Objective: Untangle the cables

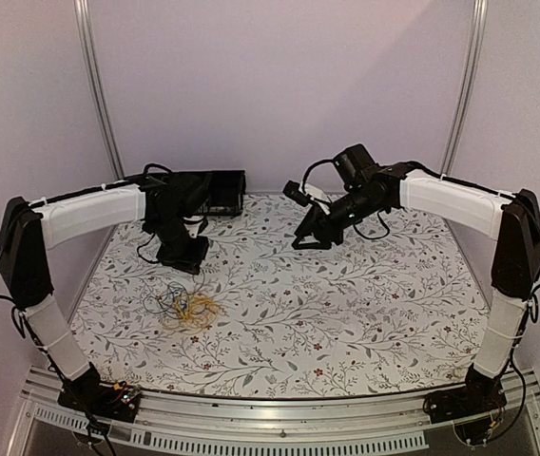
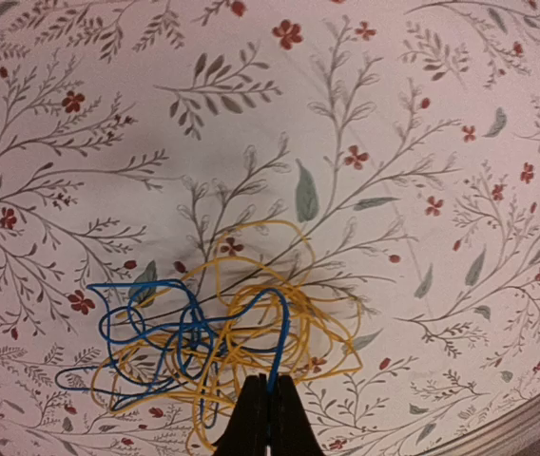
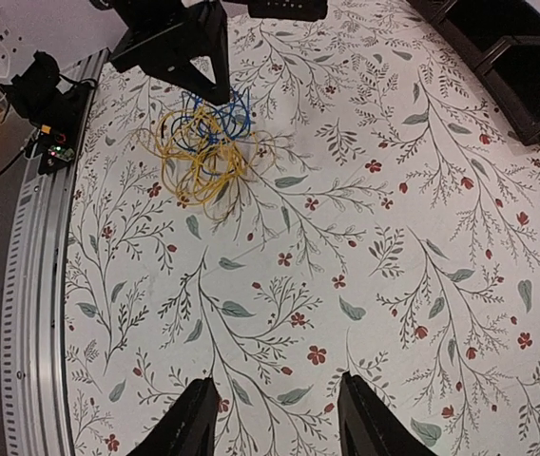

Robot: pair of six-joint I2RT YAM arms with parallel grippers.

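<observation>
Inspection note, untangling of the cables (image 2: 232, 332).

Location: the bundle lies in one heap on the flowered table (image 1: 365, 323), close to the left edge and somewhat nearer the front edge than the back. Blue and yellow are plain to see. The top view shows a few darker strands on the heap's left side.

Left gripper (image 2: 268, 385): jaws together, tips raised over the back side of the heap. A blue strand (image 2: 281, 332) runs straight to the tips. I cannot tell whether it is nipped or merely touched.

Right gripper (image 3: 279, 418): fingers apart, nothing between them, raised over the back middle of the table, well away from the heap.

Step in hand, as I judge it: drawing the blue wire free of the yellow loops (image 2: 327, 313).

Recommendations:
- Confirm that only blue is in the pinch.
- Lift slowly and pull away from the heap toward bare cloth, watching whether yellow follows.
- If the whole heap drags, bring the right gripper across to pin the yellow coil.

Risk: a fast pull is likely to tighten the crossings.
</observation>
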